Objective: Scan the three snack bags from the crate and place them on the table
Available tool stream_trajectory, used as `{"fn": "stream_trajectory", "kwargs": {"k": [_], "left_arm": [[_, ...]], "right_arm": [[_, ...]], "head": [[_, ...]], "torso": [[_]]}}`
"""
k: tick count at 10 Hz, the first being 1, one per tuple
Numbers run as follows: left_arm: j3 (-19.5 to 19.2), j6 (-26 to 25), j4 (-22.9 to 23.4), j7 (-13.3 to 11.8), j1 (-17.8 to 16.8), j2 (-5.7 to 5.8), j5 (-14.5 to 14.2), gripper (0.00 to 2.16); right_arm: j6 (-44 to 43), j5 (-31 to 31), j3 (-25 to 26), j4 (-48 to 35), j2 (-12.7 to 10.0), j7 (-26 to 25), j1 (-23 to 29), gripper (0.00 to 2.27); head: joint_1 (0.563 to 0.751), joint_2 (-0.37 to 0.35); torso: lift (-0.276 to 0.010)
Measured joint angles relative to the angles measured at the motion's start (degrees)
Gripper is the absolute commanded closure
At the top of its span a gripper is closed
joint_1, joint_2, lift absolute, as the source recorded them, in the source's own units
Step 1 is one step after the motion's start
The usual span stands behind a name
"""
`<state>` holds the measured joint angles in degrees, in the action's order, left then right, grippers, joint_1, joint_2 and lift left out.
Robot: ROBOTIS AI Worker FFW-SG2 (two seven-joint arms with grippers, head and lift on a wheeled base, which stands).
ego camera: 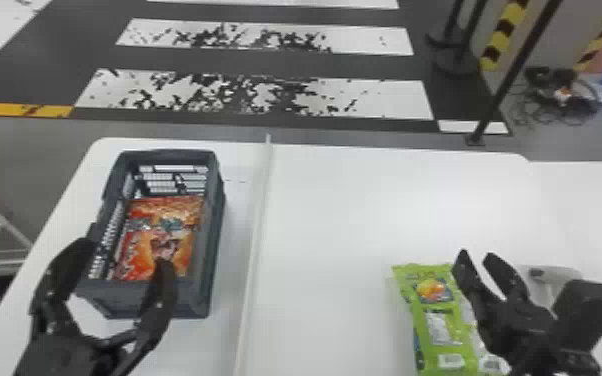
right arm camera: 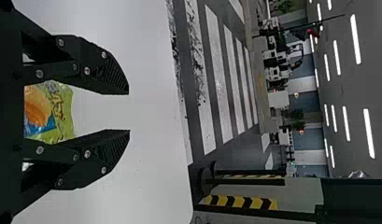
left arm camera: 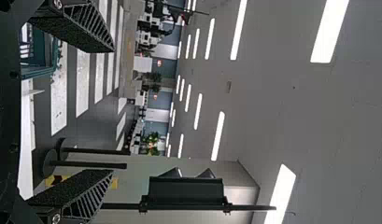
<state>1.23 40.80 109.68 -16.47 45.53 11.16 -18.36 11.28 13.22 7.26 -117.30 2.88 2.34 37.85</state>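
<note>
right gripper (ego camera: 476, 254): black ribbed fingers, parted. green-and-orange plastic snack bag (right arm camera: 48, 112) visible between their bases. flat white table (right arm camera: 153, 112); beyond its edge, dark floor (right arm camera: 210, 88) with white stripes.

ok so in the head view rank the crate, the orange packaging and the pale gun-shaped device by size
1. Crate
2. Orange packaging
3. Pale gun-shaped device, partly hidden by the right arm

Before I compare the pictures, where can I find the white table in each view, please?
Head view: the table spans the lower part, with the crate standing on its left side.
Left wrist view: the table is a narrow white strip near the crate.
Right wrist view: the table is a broad white surface beyond the green packaging.
Shared landmark: white floor stripes beyond the table.
</note>
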Motion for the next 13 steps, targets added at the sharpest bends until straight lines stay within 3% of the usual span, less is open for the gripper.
{"fn": "stream_trajectory", "kwargs": {"k": [2, 3, 4, 8, 10, 11, 12, 13], "left_arm": [[0.3, -0.3, 0.2, 0.3, 0.0, 0.0, 0.1, 0.07], [0.7, -1.1, 0.7, 1.1, 0.1, 0.02, 0.1, 0.07], [1.1, -4.4, 2.0, 1.8, 0.2, 0.07, 0.1, 0.07], [0.8, -27.8, 10.1, 5.4, 1.2, -0.25, -0.6, 0.07], [0.6, -32.7, 12.1, 6.2, 1.8, -0.35, -1.0, 0.07], [0.3, -33.3, 12.6, 6.2, 2.3, -0.35, -1.1, 0.07], [-0.2, -33.3, 13.2, 6.2, 3.0, -0.35, -1.1, 0.07], [-0.6, -33.1, 13.5, 6.2, 3.6, -0.35, -1.1, 0.07]], "right_arm": [[2.5, 1.4, 8.8, 2.1, 0.0, 4.5, -0.4, 0.05], [2.7, 2.1, 12.5, 4.9, 0.5, 6.0, -1.7, 0.05], [2.9, 2.3, 15.3, 8.5, 1.7, 7.1, -3.3, 0.06], [1.5, -0.3, 18.6, 22.2, 7.9, 10.8, -9.1, 0.06], [1.0, -2.3, 18.6, 29.3, 9.8, 14.7, -13.0, 0.08], [1.0, -2.6, 18.3, 32.3, 10.4, 16.1, -14.7, 0.19], [0.7, -3.4, 17.6, 34.8, 10.7, 16.4, -16.1, 0.66], [0.4, -4.1, 16.9, 36.9, 10.9, 16.8, -17.3, 1.64]], "head": [[0.695, -0.231], [0.695, -0.267], [0.695, -0.333], [0.695, -0.35], [0.695, -0.35], [0.695, -0.35], [0.695, -0.35], [0.695, -0.35]], "torso": [[-0.037], [-0.037], [-0.037], [-0.037], [-0.037], [-0.037], [-0.037], [-0.037]]}}
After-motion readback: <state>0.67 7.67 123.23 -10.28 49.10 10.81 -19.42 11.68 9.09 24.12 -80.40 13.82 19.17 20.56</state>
